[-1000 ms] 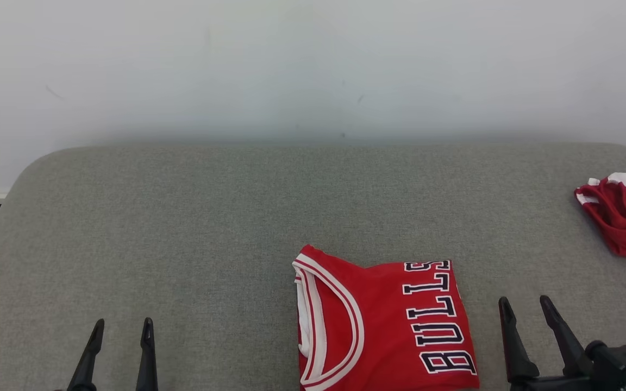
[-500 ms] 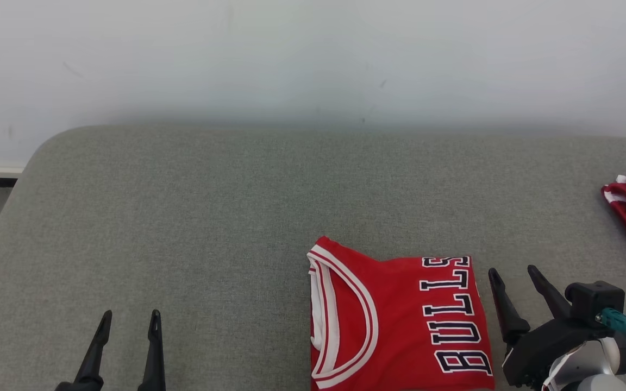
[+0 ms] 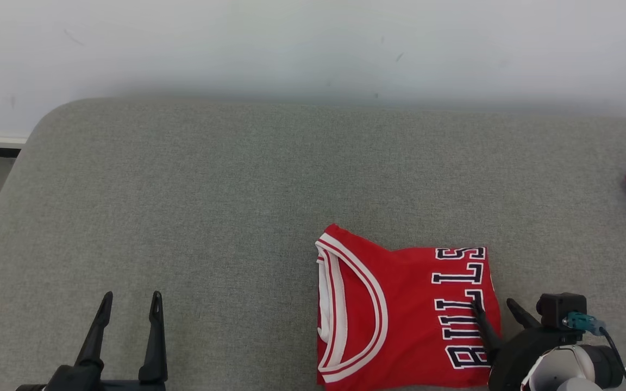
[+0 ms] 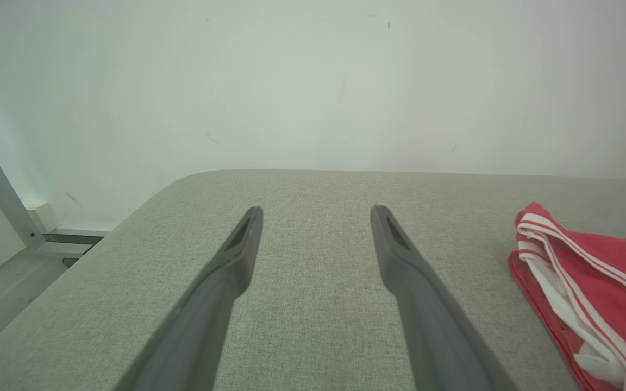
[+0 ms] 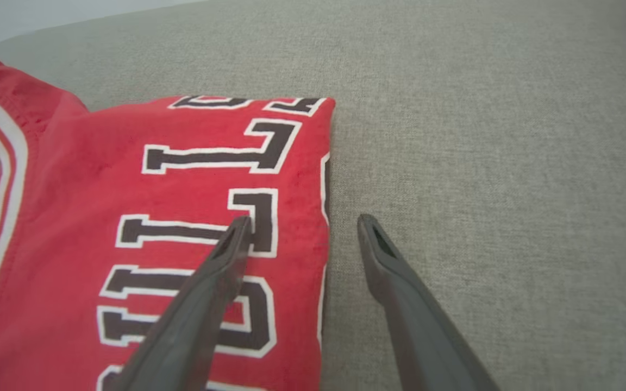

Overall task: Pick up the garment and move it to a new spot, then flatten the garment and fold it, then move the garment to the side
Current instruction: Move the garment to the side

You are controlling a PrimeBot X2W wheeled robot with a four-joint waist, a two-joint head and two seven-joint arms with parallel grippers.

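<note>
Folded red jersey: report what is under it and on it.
The folded red jersey lies on the grey fabric cushion. The open right tool straddles its right edge, one finger above the lettering; contact is unclear. Anything beneath the folded layers is covered.

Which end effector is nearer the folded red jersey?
Right. The right end effector straddles the right edge of the jersey, one finger over the lettering; the left end effector sits well off its left side.
</note>
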